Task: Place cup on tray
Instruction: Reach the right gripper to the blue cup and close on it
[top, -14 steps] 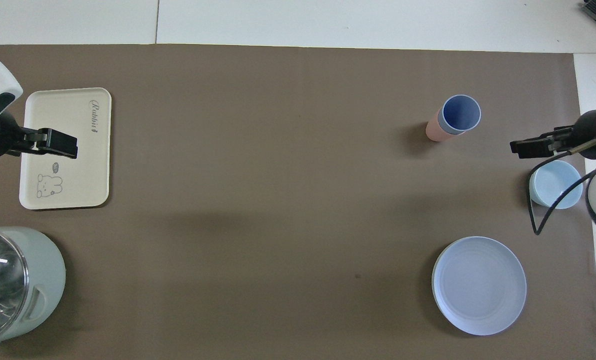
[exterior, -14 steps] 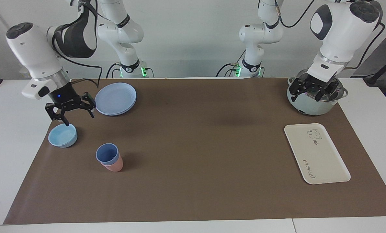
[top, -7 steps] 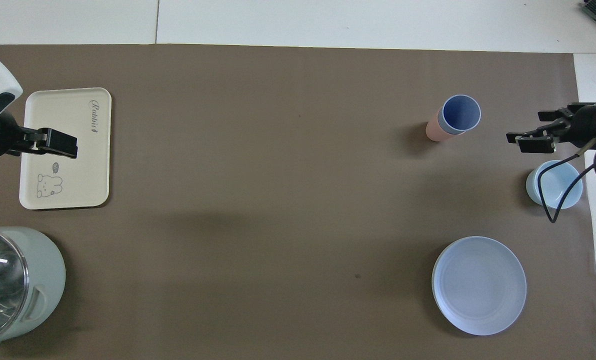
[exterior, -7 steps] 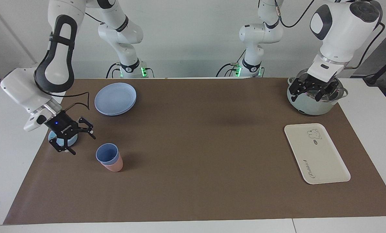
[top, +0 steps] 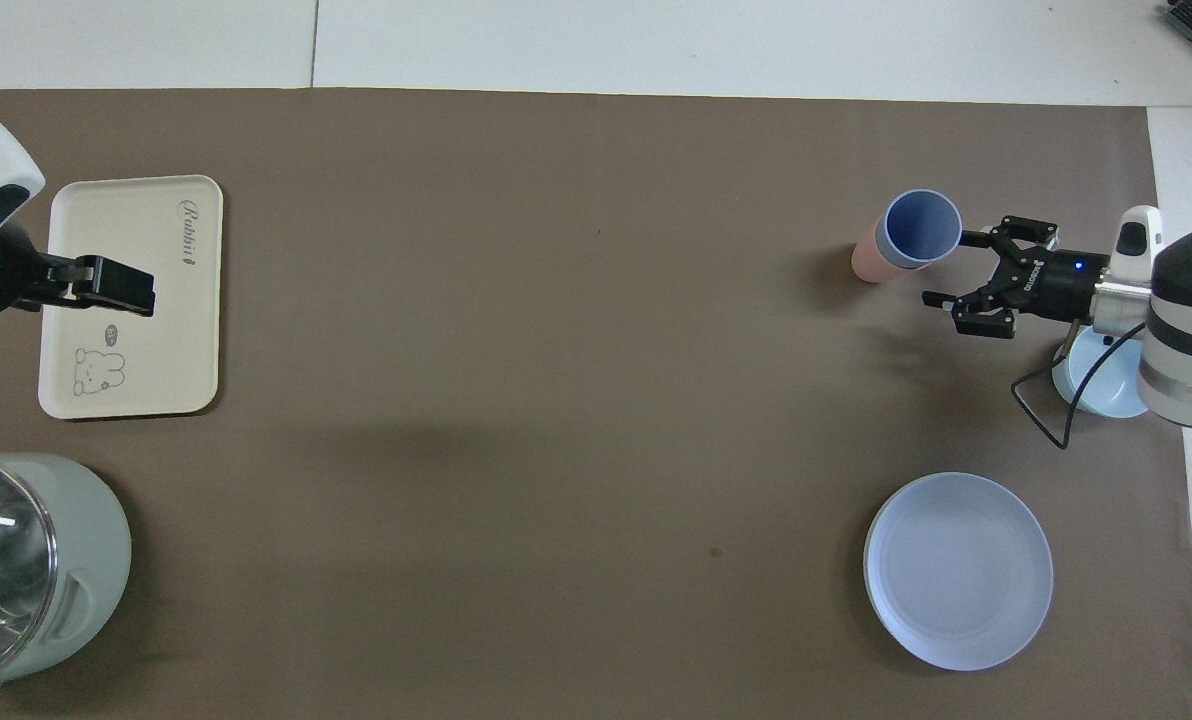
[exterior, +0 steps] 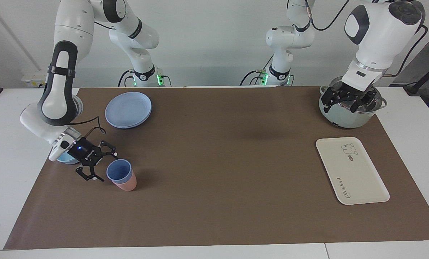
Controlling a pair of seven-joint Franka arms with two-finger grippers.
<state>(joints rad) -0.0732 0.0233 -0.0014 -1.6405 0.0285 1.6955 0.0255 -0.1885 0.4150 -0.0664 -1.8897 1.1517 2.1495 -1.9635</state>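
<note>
The periwinkle-blue cup [exterior: 118,169] stands upright, nested in a pink tumbler [exterior: 127,186], toward the right arm's end of the table; it also shows in the overhead view [top: 921,228]. My right gripper [exterior: 104,168] is open and low beside the cup, on the side toward the table's end, its fingers level with the cup's rim and not closed on it; it shows in the overhead view too [top: 948,268]. The cream tray [exterior: 358,180] lies bare at the left arm's end [top: 136,230]. My left gripper [exterior: 348,101] is open, raised and empty above the tray, waiting.
A light-blue bowl [exterior: 68,159] sits under the right wrist, partly hidden. A round blue plate [exterior: 128,109] lies nearer to the robots than the cup. A pale green pot [exterior: 344,118] with a glass lid stands nearer to the robots than the tray.
My right arm has swung down from above the bowl and moved toward the cup, its open gripper now beside the cup's rim. The left arm, cup and tray have not moved.
</note>
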